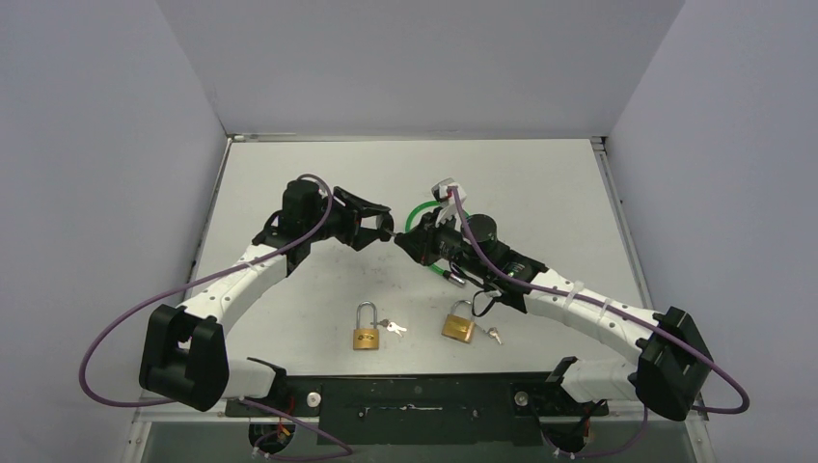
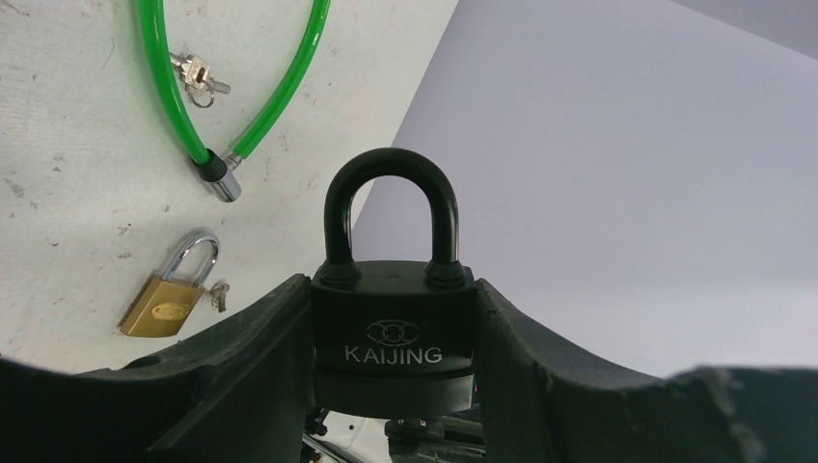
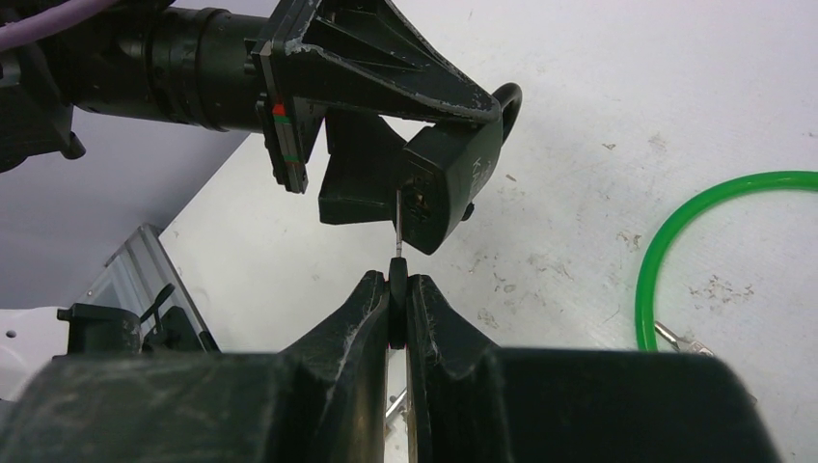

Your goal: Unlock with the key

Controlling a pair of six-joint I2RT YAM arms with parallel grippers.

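The left jaws are clamping the black padlock [image 2: 392, 333], the right jaws pinching the key [image 3: 397, 231] at its keyway. Pushing straight in, blade aligned, is looking wisest before twisting.

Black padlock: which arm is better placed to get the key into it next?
Right. The right jaws are shut on the key, its blade pointing at the underside of the black padlock. The left jaws only clamp the padlock's body, so they should probably just steady it.

Scuffed white table [image 1: 540, 183] inside 3 plain pale-grey walls [image 1: 415, 58], soft even light.
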